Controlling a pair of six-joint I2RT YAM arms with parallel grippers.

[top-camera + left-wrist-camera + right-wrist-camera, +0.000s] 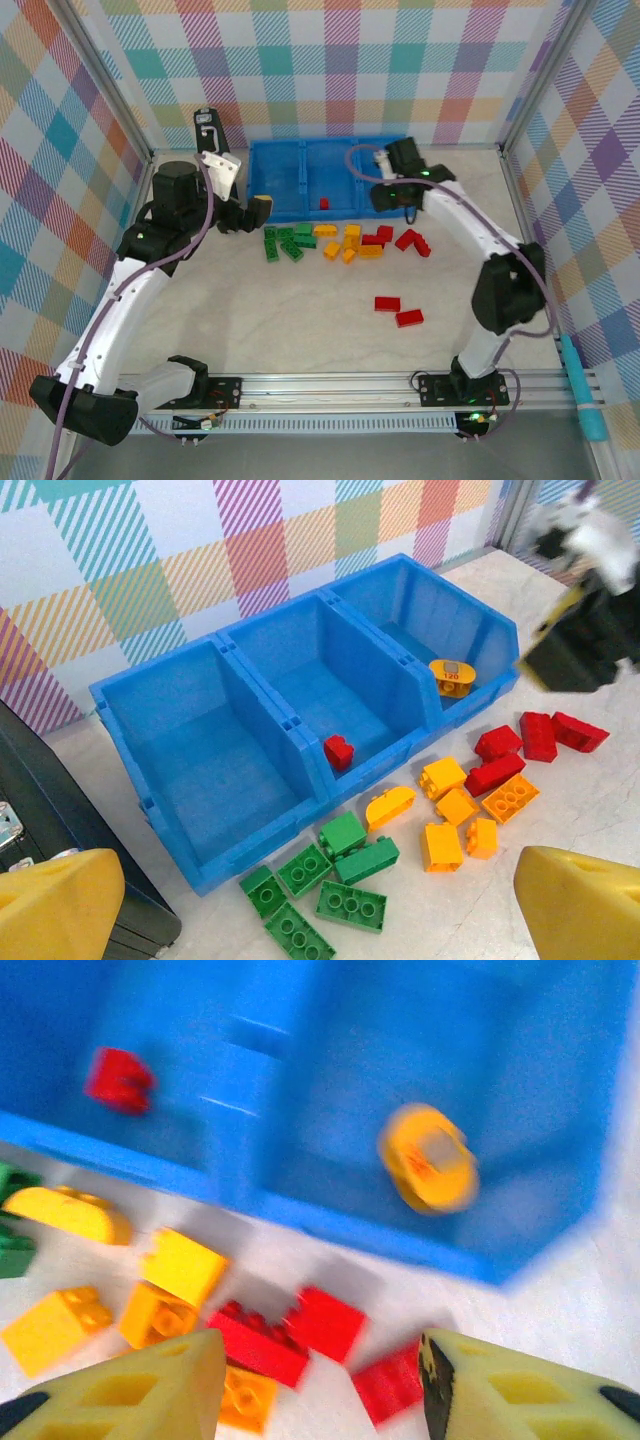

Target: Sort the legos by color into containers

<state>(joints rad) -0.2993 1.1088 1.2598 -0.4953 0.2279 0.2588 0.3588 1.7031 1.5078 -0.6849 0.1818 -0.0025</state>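
Surface (300,350): pale and marbled, carrying everything below.
Lone red pair (398,311): two red bricks right of centre in the top view, just beside each other and well apart from the other bricks.
Left pincer (318,885): its yellow fingers (60,905) sit in the two bottom corners of the left wrist view. They are spread wide with nothing between them. In the top view it sits left of centre, just left of the green bricks.
Green bricks (350,905): six of them, bunched at bottom centre of the left wrist view, just in front of the tray.
Yellow bricks (441,846): six, one with a curved top, clustered right of the green ones.
Red bricks (538,736): four, at the right end of the row, near the tray's right corner.
Right pincer (320,1348): its fingers are partly apart at the bottom of the right wrist view and hold nothing. It hangs above the red bricks and the tray's front wall.
Tray (275,720): blue, with three open compartments side by side, at upper centre of the top view.
Left compartment: bare.
Red brick (339,751): in the middle compartment, close to its front wall.
Yellow piece (452,677): rounded, in the right compartment; blurred in the right wrist view.
Case (40,810): black, at lower left of the left wrist view, beside the tray's left end.
Backdrop (330,60): plaid walls.
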